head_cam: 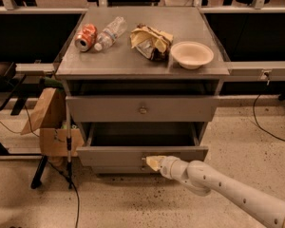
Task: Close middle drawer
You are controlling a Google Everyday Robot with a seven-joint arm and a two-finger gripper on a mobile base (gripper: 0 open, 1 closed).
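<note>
Looking down at the front of a gray metal cabinet [213,70] from the one camera view. The middle drawer [109,156] sits low in the cabinet, under the top drawer [180,109], and stands partway out from the frame. Wide, plain gray, with a low flat front panel. Its tray shows as a dark, shadowed hollow behind the panel; the contents, if any, cannot be made out. The gray side walls run back into the cabinet on both sides. The top drawer is flush with the frame and carries a small round knob [142,110] at its centre. The gripper [152,163] is at the centre of the middle drawer's front panel, pale yellowish at the tip, right against or touching the panel where a knob would be; contact cannot be confirmed. The gripper is shut; whether it has hold of anything, I cannot tell. The white arm [228,189] reaches in from the lower right, angled up and leftward over the speckled floor [133,208]. On the cabinet top, left to right: a red soda can [86,36] on its side, a clear plastic bottle [109,32] lying beside it, a crumpled snack bag [150,42], and a pale bowl [192,54] upright near the right edge. Left of the cabinet, a brown paper bag [47,110] above a cardboard box [56,141].
</note>
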